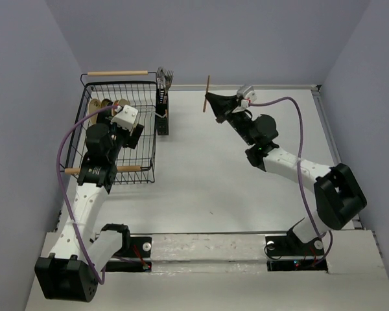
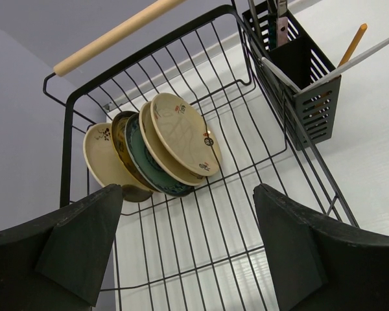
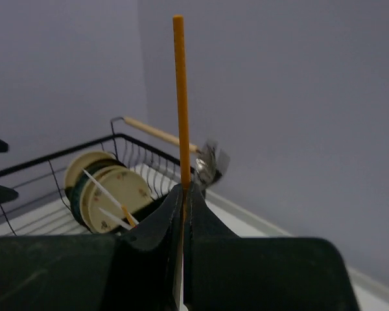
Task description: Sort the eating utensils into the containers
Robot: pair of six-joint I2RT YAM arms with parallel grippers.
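Got right tool clamped tight on one chopstick, pinched near its middle, long shaft standing upright between the pads. Reads as a carry pose, set up for a straight vertical drop into a slot. Sits raised near the far edge of the counter, about mid-width, right of the caddies and not over them yet. Seeing far caddy and near caddy both hung on the right side of the rack in the far-left corner, probably to hold the openings up and reachable from the open side of the counter. Forks standing tines-up in the far caddy. Second chopstick leaning out of the near caddy beside some pale slim pieces, can't tell what. So judging the held one belongs in the near caddy, like with like. Left tool spread wide, gripping nothing, hanging over the rack floor and facing the plates racked on edge. Likely parked there clear of the right arm's path. Next move by my read: shift left over the near caddy, line up, lower, release. Risks: thin stick pivoting in the pinch, catching the caddy rim, or knocking the second chopstick on the way down.
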